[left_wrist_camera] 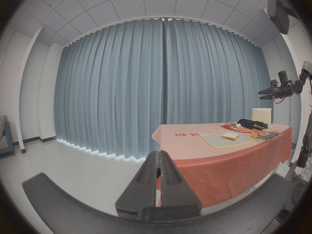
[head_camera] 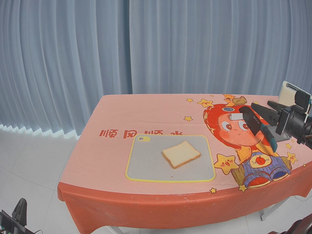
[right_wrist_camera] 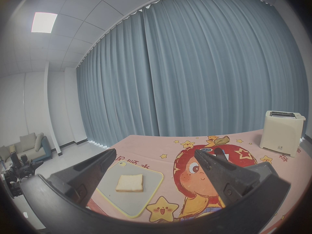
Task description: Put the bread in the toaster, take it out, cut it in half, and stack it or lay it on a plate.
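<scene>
A slice of bread (head_camera: 181, 153) (left_wrist_camera: 230, 136) (right_wrist_camera: 129, 183) lies flat on a grey cutting board with a yellow rim (head_camera: 146, 160) (right_wrist_camera: 130, 200). A black-bladed knife with a teal handle (head_camera: 256, 124) (left_wrist_camera: 252, 123) rests on the table to the board's right. The cream toaster (head_camera: 287, 95) (right_wrist_camera: 282, 132) stands at the table's far right. My right gripper (head_camera: 260, 104) (right_wrist_camera: 154, 156) hangs open in the air above the knife, holding nothing. My left gripper (left_wrist_camera: 159, 173) is shut and empty, low beside the table's near left corner (head_camera: 19, 210).
The table carries a pink cloth with a cartoon print (head_camera: 240, 130) and drops off at its front edge (head_camera: 162, 192). Blue curtains (head_camera: 130, 39) hang behind it. Open floor lies to the table's left (head_camera: 29, 166).
</scene>
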Robot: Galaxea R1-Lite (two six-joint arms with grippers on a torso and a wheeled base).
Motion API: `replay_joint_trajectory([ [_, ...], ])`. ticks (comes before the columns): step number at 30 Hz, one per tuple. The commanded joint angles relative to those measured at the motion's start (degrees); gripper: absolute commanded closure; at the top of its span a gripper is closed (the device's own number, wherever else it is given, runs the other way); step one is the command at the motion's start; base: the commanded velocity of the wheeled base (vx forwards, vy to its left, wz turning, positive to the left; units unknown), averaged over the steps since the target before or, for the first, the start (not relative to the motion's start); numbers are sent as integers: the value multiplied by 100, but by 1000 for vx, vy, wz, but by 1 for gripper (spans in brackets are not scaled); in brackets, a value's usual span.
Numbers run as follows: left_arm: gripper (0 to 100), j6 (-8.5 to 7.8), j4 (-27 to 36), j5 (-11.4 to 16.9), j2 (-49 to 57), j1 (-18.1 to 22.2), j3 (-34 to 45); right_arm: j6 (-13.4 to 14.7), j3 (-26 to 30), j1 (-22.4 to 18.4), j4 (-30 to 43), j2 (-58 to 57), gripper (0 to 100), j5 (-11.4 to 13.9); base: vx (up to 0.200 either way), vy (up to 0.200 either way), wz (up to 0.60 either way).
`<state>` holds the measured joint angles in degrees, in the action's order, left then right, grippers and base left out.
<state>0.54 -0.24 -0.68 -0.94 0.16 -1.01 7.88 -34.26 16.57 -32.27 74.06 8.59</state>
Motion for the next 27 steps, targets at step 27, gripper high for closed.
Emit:
replay_joint_trajectory([
  [27, 100, -1, -2, -2, 24, 2, 101, 4, 130, 215, -8, 47, 0, 11, 0, 0, 0],
])
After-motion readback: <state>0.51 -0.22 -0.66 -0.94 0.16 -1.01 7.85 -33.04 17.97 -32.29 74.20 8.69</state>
